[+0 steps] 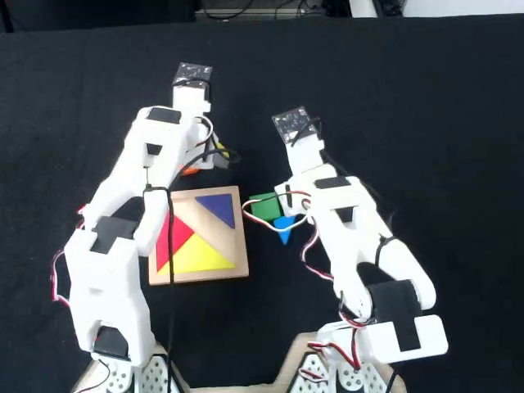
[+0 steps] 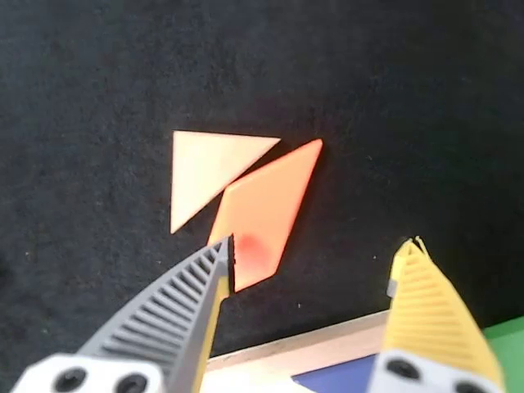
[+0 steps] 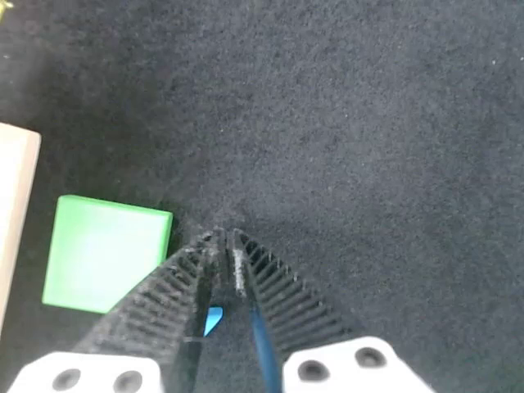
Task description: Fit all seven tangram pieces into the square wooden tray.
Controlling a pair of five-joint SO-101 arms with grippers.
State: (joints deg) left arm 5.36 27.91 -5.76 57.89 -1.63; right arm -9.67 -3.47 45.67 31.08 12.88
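Your left fingers (image 2: pixel 176 307) are gaping empty, orange parallelogram (image 2: pixel 266 213) and pale triangle (image 2: pixel 205 168) lying ahead; right fingers (image 3: pixel 164 299) are pressing shut beside green square (image 3: pixel 102 254).

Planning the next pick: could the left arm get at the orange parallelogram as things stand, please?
Probably yes: the left pincer hangs open over the orange parallelogram and nothing covers it, though the yellow triangle touches one corner.

A black cloth (image 1: pixel 442 123) lies below, cables (image 1: pixel 246 11) behind it.
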